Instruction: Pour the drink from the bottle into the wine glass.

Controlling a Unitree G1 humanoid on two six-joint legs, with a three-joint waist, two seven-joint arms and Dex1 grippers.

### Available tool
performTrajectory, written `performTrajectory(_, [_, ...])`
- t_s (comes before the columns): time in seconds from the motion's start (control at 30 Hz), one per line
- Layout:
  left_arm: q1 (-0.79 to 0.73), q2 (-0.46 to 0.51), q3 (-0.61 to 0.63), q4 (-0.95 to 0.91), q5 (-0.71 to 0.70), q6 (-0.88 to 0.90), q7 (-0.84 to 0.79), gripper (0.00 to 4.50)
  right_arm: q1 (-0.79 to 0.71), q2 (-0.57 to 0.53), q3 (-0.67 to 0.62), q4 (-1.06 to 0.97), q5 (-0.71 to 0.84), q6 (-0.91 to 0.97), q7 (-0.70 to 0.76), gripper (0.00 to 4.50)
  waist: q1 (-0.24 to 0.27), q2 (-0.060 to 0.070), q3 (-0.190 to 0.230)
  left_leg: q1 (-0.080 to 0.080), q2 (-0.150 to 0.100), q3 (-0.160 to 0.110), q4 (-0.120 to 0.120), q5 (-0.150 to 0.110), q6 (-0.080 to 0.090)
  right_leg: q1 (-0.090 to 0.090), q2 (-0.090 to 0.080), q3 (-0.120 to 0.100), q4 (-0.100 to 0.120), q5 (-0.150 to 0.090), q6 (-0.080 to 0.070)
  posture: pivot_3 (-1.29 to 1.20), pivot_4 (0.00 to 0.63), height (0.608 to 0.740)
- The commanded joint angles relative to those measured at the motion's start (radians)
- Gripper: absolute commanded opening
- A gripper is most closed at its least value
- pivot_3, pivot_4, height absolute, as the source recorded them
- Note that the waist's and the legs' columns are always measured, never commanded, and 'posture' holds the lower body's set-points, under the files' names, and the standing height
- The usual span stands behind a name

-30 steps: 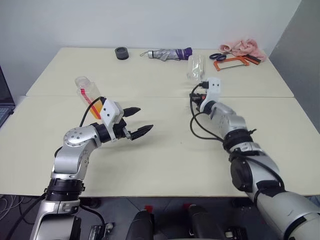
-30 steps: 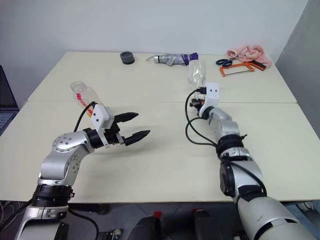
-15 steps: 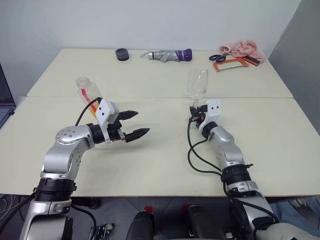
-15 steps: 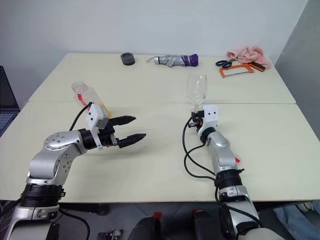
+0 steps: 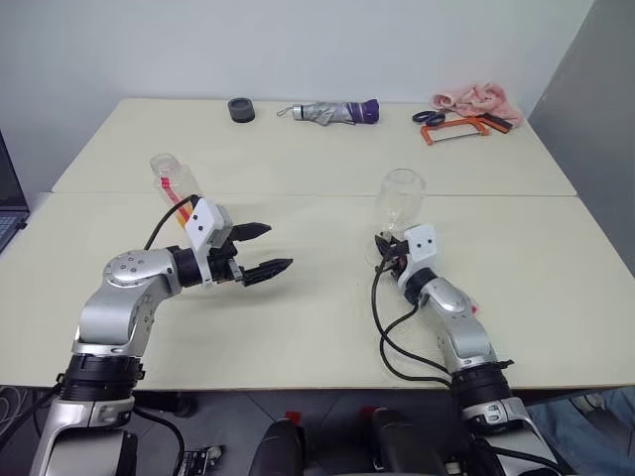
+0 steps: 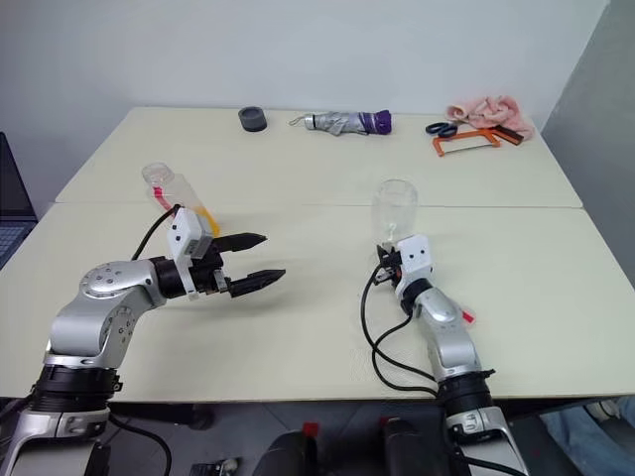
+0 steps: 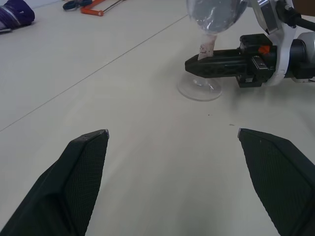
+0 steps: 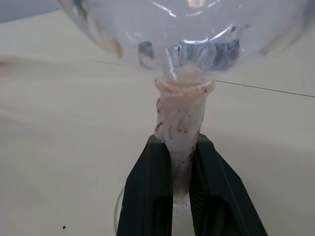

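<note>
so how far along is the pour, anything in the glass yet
Nothing poured yet: the wine glass bowl looks empty. Done: the right gripper is shut on its stem, foot on the table. In hand: the left gripper is open, holding nothing, in front of the bottle. Left: grasp the bottle, uncap if needed, and pour.

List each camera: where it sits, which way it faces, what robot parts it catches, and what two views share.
Left eye, right eye: on the head, looking forward and down at the table; both arms show.
Left wrist: looks along the open left gripper toward the wine glass and right gripper.
Right wrist: looks along its gripper, shut on the glass stem.
Shared: both wrist views show the wine glass.
</note>
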Motion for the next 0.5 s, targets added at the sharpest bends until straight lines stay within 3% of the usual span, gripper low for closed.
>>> performTrajectory(0.03, [-0.010, 0.011, 0.031, -0.022, -0.016, -0.012, 0.002, 4.50, -0.001, 0.008, 0.019, 0.055, -0.003, -0.058, 0.017, 0.15, 0.000, 0.000, 0.000, 0.000, 0.000, 0.000, 0.000, 0.000, 0.000, 0.000, 0.000, 0.000, 0.000, 0.000, 0.000, 0.00, 0.150, 0.740])
performTrajectory(0.23, [0.017, 0.010, 0.088, -0.072, -0.052, 0.016, 0.050, 4.50, -0.111, 0.049, 0.038, 0.124, 0.013, -0.188, 0.073, 0.15, -0.007, 0.001, 0.001, 0.000, 0.001, 0.001, 0.000, 0.000, 0.000, -0.001, 0.000, 0.001, 0.000, 0.000, 0.000, 0.00, 0.150, 0.740])
performTrajectory(0.5, [0.089, 0.035, 0.132, -0.160, -0.082, 0.049, 0.075, 4.50, -0.289, 0.125, 0.066, 0.419, -0.015, -0.319, 0.111, 0.15, -0.014, 0.001, 0.001, -0.001, 0.001, 0.000, -0.001, 0.000, 0.000, -0.002, -0.001, 0.000, 0.000, 0.000, 0.000, 0.00, 0.150, 0.740])
